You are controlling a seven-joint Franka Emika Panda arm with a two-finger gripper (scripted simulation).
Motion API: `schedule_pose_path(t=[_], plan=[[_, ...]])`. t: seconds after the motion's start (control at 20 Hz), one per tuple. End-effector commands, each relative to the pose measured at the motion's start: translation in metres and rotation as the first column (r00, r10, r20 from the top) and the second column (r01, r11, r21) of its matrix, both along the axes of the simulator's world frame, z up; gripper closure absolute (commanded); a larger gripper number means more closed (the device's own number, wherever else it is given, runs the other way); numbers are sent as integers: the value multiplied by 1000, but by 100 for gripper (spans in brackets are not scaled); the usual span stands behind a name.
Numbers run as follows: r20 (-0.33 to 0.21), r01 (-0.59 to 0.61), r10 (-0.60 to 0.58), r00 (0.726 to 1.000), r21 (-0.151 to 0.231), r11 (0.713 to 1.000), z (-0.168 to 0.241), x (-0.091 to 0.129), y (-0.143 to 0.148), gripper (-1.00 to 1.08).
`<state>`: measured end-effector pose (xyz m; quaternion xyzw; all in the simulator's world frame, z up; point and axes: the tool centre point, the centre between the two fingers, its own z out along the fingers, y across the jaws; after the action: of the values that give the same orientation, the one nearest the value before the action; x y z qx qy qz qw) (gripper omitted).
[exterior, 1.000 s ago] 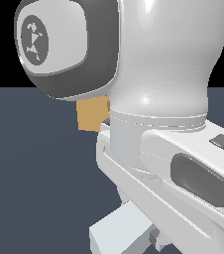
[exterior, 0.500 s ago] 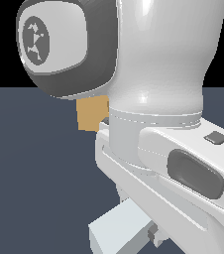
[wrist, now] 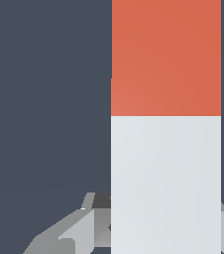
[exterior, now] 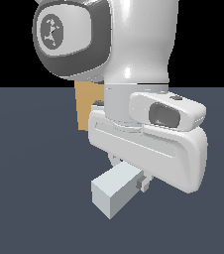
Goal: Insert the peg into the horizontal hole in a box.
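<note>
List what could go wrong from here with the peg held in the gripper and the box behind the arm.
1. The arm hides most of the box in the exterior view, and the hole shows in neither view, so lining up with it may be off.
2. The gripper holds the peg on its pale part, with the red end reaching out beyond; a bump against the box face could twist the peg in the grip.

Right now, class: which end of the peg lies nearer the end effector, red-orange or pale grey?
The pale grey end of the peg; the end effector's fingers flank it, while the red-orange end extends beyond.
</note>
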<state>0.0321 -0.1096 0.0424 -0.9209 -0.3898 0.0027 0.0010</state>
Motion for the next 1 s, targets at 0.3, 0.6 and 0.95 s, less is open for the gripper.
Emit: schedule_pose_path(t=[0.3, 0.6, 0.95], plan=[[6, -259, 259, 966, -1, 966, 37, -29, 83, 108], [6, -392, 392, 920, -1, 920, 56, -55, 124, 108], [5, -468, 468, 884, -1, 884, 68, -73, 146, 108]])
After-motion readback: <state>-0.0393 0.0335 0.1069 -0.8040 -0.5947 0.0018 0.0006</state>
